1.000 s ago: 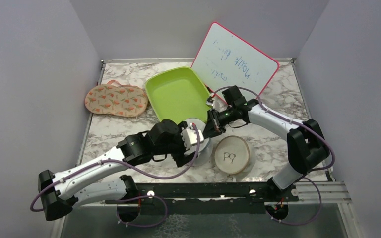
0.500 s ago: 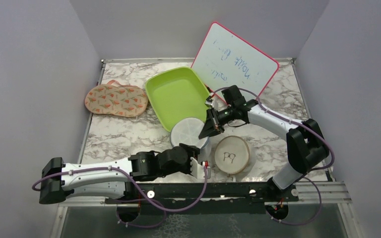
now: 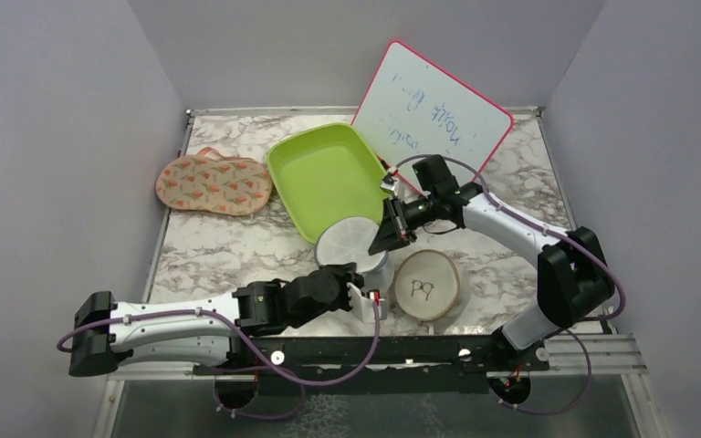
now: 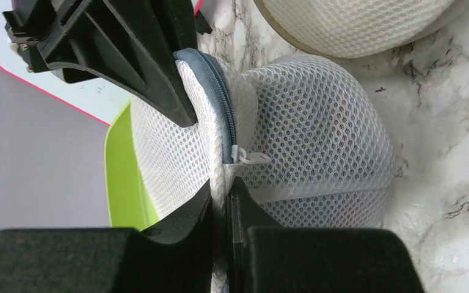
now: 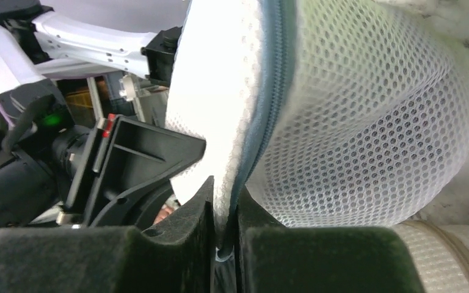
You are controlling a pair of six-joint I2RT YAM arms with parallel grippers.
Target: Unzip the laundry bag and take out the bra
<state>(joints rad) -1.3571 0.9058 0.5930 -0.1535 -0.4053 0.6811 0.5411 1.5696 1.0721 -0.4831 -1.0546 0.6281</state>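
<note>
A round, drum-shaped white mesh laundry bag [image 3: 349, 241] with a grey-blue zip rim sits a little toward 6 o'clock of the marble-patterned table's [image 3: 210, 245] middle, pinched from two sides.

The left gripper [image 3: 365, 294] meets the bag at its 6 o'clock. In the left wrist view its black fingers [image 4: 183, 220] are pressed together on the rim seam. A small white zip pull [image 4: 251, 157] lies on the mesh just above them. The zip teeth look joined along the stretch that shows above the pull.

The right gripper [image 3: 384, 241] reaches the bag at about 2 o'clock. In the right wrist view its fingers [image 5: 177, 220] are likewise squeezed onto the grey-blue zip edge, and the bag's mesh wall bulges to the right. What lies inside cannot be made out through the mesh.

At the bag's 4 o'clock, just beside it, lies a beige round mesh bag with a small black drawing of glasses. At its 12 o'clock sits a lime-green plastic tray [image 3: 321, 173], its near corner close to the bag. At 1 o'clock a pink-framed whiteboard [image 3: 434, 108] leans against the back wall. It carries blue handwriting, too faint and turned about to read. At 10 o'clock, well apart, lies a peach fabric pouch [image 3: 213, 183] printed with small orange and green motifs.
</note>
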